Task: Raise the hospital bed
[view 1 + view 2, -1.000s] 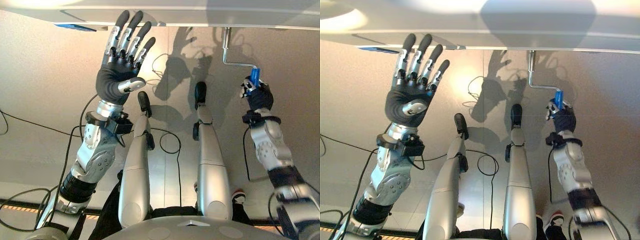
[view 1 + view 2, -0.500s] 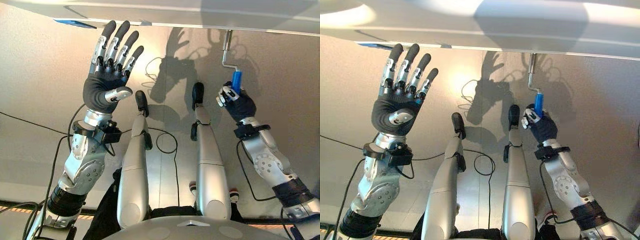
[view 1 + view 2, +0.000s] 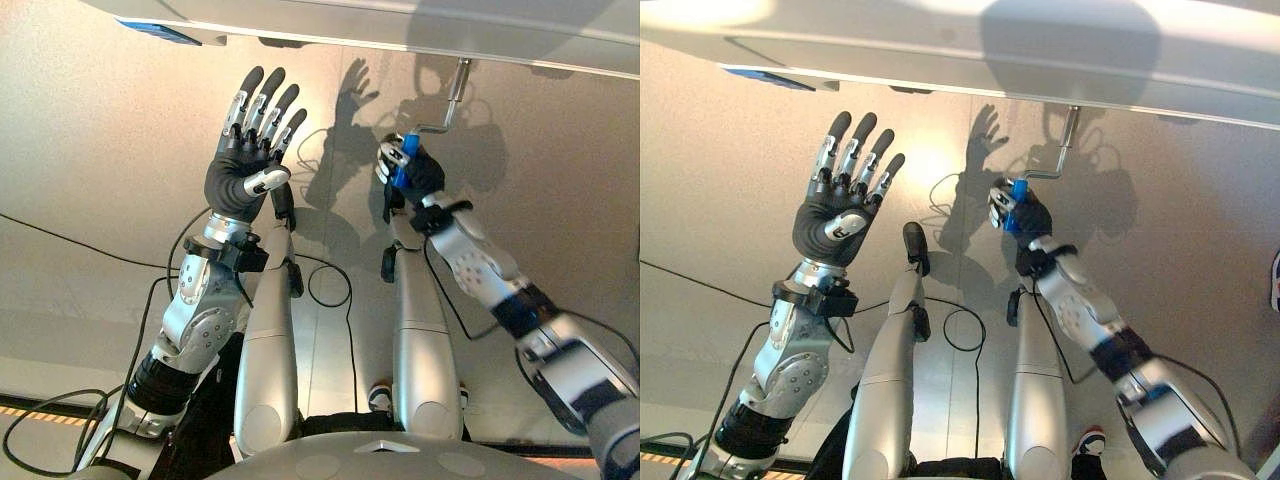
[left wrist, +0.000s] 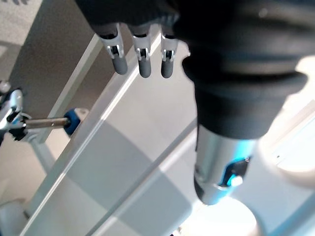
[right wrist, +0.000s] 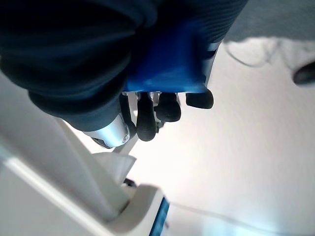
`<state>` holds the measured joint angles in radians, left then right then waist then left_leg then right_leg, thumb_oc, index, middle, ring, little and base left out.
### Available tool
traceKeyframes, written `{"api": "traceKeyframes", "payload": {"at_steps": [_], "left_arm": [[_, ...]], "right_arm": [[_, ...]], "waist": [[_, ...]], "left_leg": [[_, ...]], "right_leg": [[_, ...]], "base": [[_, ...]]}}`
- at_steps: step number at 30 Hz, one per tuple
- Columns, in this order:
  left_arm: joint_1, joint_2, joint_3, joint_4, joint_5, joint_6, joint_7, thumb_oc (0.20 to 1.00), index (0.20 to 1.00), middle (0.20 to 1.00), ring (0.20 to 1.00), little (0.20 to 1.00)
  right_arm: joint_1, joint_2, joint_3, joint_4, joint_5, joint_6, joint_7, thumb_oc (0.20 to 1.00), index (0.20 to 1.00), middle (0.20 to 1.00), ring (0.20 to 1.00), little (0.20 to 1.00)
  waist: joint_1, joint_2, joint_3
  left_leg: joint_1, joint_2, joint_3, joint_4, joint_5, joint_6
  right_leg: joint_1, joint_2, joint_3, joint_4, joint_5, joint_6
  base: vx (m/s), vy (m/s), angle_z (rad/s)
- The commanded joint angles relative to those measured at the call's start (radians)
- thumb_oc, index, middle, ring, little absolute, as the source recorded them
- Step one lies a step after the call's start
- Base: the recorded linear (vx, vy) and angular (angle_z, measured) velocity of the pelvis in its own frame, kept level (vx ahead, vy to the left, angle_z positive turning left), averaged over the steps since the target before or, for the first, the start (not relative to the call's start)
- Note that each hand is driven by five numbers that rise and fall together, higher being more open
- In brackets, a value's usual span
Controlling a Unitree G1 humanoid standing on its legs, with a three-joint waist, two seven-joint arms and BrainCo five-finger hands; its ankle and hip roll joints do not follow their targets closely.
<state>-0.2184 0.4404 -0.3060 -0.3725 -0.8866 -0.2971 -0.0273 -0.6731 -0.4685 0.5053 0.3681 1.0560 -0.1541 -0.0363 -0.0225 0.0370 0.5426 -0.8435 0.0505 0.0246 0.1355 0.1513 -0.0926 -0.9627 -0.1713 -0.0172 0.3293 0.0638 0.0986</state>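
Note:
The bed's metal crank [image 3: 447,105] hangs from the white bed frame [image 3: 420,30] across the far edge of the eye views. Its blue handle [image 3: 401,168] points toward me, and my right hand [image 3: 418,180] is shut round it. In the right wrist view the blue handle [image 5: 172,64] lies in the palm, with the fingers [image 5: 162,108] curled over it. My left hand [image 3: 248,160] is raised to the left of the crank, open, palm toward me and holding nothing. The left wrist view shows its straight fingers [image 4: 142,59] in front of the bed frame [image 4: 123,147].
A blue label [image 3: 160,32] sits on the bed frame's underside at the far left. Pale floor lies under both arms. In the left wrist view the crank's blue-ringed mount [image 4: 71,120] shows far off beside the frame.
My right hand has swung the crank's blue handle from the right to the left, closer to the middle. The left hand stays raised and open. The view has shifted slightly.

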Motion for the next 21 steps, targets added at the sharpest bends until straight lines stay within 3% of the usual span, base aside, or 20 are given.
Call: {"api": "traceKeyframes", "payload": {"at_steps": [1,5,7,9,14,21], "left_arm": [[-0.009,0.032,-0.046,-0.136,-0.011,-0.037,-0.02,1.0,1.0,1.0,1.0,1.0],[-0.032,0.033,-0.07,-0.143,-0.02,-0.044,-0.016,1.0,1.0,1.0,1.0,1.0],[-0.045,0.03,-0.08,-0.153,-0.016,-0.044,-0.008,1.0,1.0,1.0,1.0,1.0],[-0.05,0.025,-0.084,-0.155,-0.015,-0.043,-0.009,1.0,1.0,1.0,1.0,1.0],[-0.091,0.017,-0.11,-0.16,-0.001,-0.044,-0.011,1.0,1.0,1.0,1.0,1.0],[-0.132,0.008,-0.13,-0.153,0.005,-0.039,-0.022,1.0,1.0,1.0,1.0,1.0]], "right_arm": [[-0.177,0.175,0.058,-0.004,-0.113,-0.026,0.026,0.2,0.2,0.2,0.2,0.2],[-0.235,0.227,0.019,0.23,-0.181,-0.024,-0.043,0.2,0.2,0.2,0.2,0.2],[-0.316,0.246,-0.037,0.457,-0.28,-0.001,-0.098,0.2,0.2,0.2,0.2,0.2],[-0.332,0.244,-0.039,0.511,-0.318,0.011,-0.099,0.2,0.2,0.2,0.2,0.2],[-0.355,0.158,-0.129,0.792,-0.399,0.048,-0.127,0.2,0.2,0.2,0.2,0.2],[-0.301,0.049,-0.202,0.918,-0.419,0.078,-0.125,0.2,0.2,0.2,0.2,0.2]], "waist": [[0.052,0.038,-0.023],[0.067,0.053,-0.023],[0.078,0.071,-0.023],[0.078,0.072,-0.023],[0.071,0.095,-0.023],[0.062,0.109,-0.023]], "left_leg": [[-0.008,-0.047,-0.002,0.108,-0.108,0.035],[-0.014,-0.051,-0.001,0.112,-0.112,0.035],[-0.023,-0.054,0.001,0.12,-0.117,0.036],[-0.028,-0.054,0.0,0.123,-0.119,0.036],[-0.057,-0.066,0.006,0.156,-0.132,0.039],[-0.063,-0.064,0.013,0.16,-0.136,0.041]], "right_leg": [[0.065,0.003,-0.035,-0.068,0.02,0.054],[0.061,0.002,-0.033,-0.068,0.019,0.054],[0.05,0.004,-0.028,-0.061,0.015,0.052],[0.045,0.004,-0.026,-0.057,0.013,0.051],[0.01,0.006,-0.009,-0.017,-0.005,0.045],[-0.008,0.011,0.008,-0.011,-0.008,0.046]], "base": [[0.01,0.044,0.02],[0.01,0.031,0.02],[0.01,0.038,0.02],[0.0,0.0,0.0],[0.0,0.004,0.07],[0.0,0.001,0.01]]}}
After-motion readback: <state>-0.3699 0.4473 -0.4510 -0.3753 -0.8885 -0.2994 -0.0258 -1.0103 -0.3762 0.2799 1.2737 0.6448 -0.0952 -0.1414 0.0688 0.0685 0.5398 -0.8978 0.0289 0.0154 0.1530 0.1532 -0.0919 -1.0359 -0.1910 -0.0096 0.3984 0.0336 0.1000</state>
